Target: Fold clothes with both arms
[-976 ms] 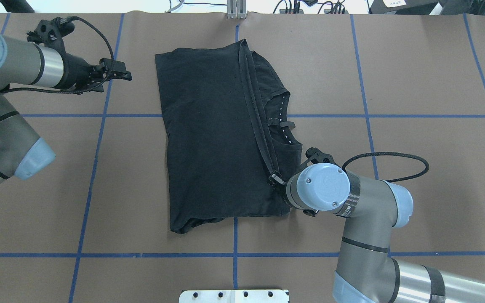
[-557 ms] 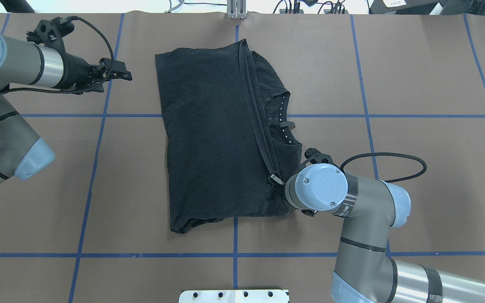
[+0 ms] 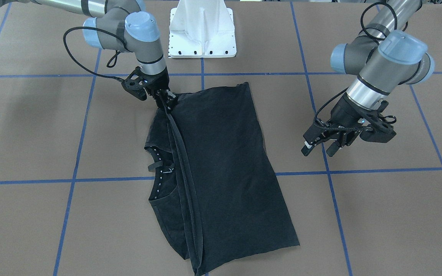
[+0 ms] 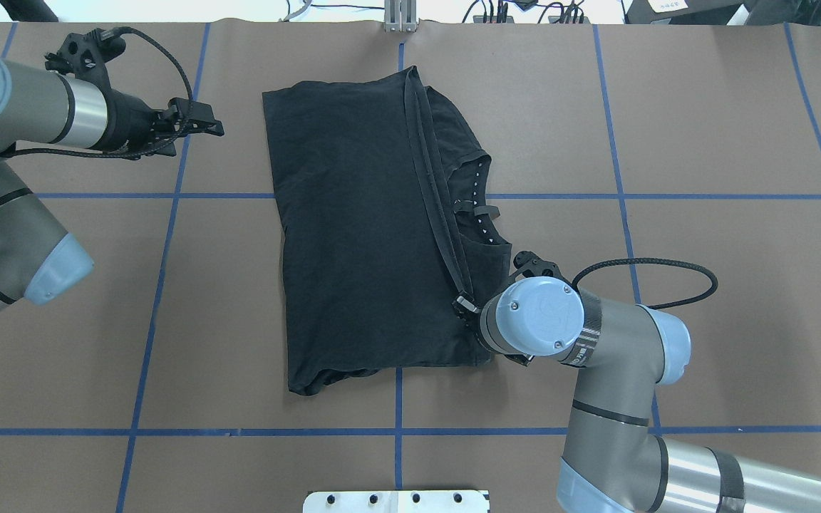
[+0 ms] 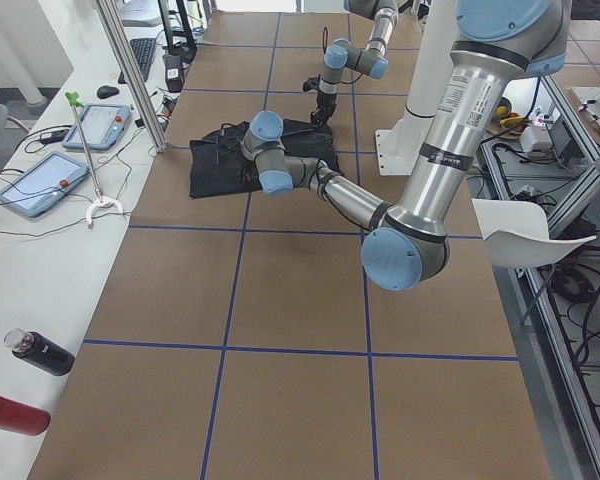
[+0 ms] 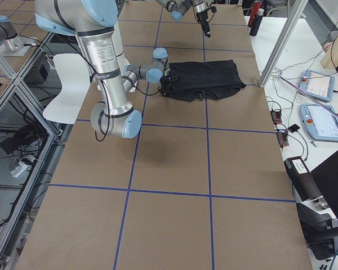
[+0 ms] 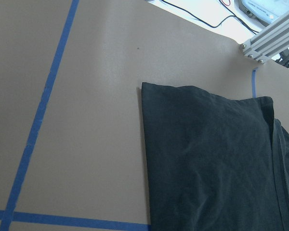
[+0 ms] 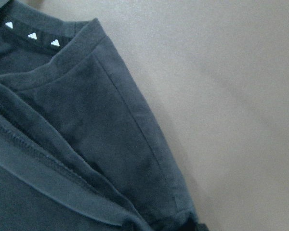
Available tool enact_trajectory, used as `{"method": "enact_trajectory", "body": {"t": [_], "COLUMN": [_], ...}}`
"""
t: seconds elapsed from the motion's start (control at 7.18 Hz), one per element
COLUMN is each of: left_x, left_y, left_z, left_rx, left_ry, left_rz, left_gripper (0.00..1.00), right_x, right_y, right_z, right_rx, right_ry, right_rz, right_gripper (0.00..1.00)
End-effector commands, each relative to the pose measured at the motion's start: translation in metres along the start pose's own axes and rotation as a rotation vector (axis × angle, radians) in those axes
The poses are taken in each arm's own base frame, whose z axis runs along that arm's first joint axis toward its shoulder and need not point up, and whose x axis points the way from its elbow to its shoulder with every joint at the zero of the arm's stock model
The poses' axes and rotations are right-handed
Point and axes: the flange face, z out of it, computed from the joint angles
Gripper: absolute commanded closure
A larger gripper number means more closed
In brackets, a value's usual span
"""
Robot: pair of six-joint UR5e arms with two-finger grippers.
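Note:
The black T-shirt lies folded lengthwise in the middle of the table, its graphic hidden inside. A hem strip runs along its right side, next to the collar with small white marks. My right gripper is closing on the near end of that hem at the shirt's near right corner; in the front-facing view it is low on the cloth. The right wrist view shows the collar and folded layers. My left gripper is open and empty, hovering left of the shirt. The left wrist view shows the shirt's far left corner.
The brown table cover carries a grid of blue tape lines. The white pedestal base stands at the robot's edge. An aluminium post and cables sit at the far edge. A side bench holds tablets and bottles.
My right wrist has shifted slightly left over the shirt's near right corner, its gripper closing on the hem. The left arm and the shirt have not visibly moved.

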Motion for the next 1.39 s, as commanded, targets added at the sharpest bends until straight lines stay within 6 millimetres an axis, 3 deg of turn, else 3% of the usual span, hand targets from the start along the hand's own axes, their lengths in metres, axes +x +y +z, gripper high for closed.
{"method": "enact_trajectory", "body": {"t": [0.0, 0.42, 0.7, 0.98, 1.11, 1.25], "left_x": [0.001, 0.003, 0.009, 0.041, 0.051, 0.06], "left_y": [0.0, 0.003, 0.015, 0.059, 0.081, 0.124], "left_z": [-0.001, 0.0, 0.006, 0.006, -0.008, -0.006], "left_rx": [0.001, -0.003, -0.011, -0.052, -0.09, -0.151], "left_ry": [0.003, 0.005, 0.009, 0.059, 0.084, 0.09], "left_rz": [0.0, 0.0, -0.04, -0.143, -0.237, -0.315], "left_gripper": [0.02, 0.02, 0.02, 0.02, 0.03, 0.04], "right_x": [-0.001, -0.001, 0.002, 0.011, 0.016, 0.029], "right_y": [0.001, 0.001, 0.0, 0.028, 0.041, 0.054], "right_z": [-0.003, -0.007, -0.019, -0.036, -0.055, -0.052], "right_rx": [-0.004, -0.006, -0.01, -0.033, -0.043, -0.056], "right_ry": [-0.007, -0.008, -0.019, 0.01, 0.027, 0.048], "right_rz": [-0.003, -0.004, -0.002, -0.026, -0.035, -0.022], "right_gripper": [1.0, 1.0, 1.0, 1.0, 1.0, 1.0]}}
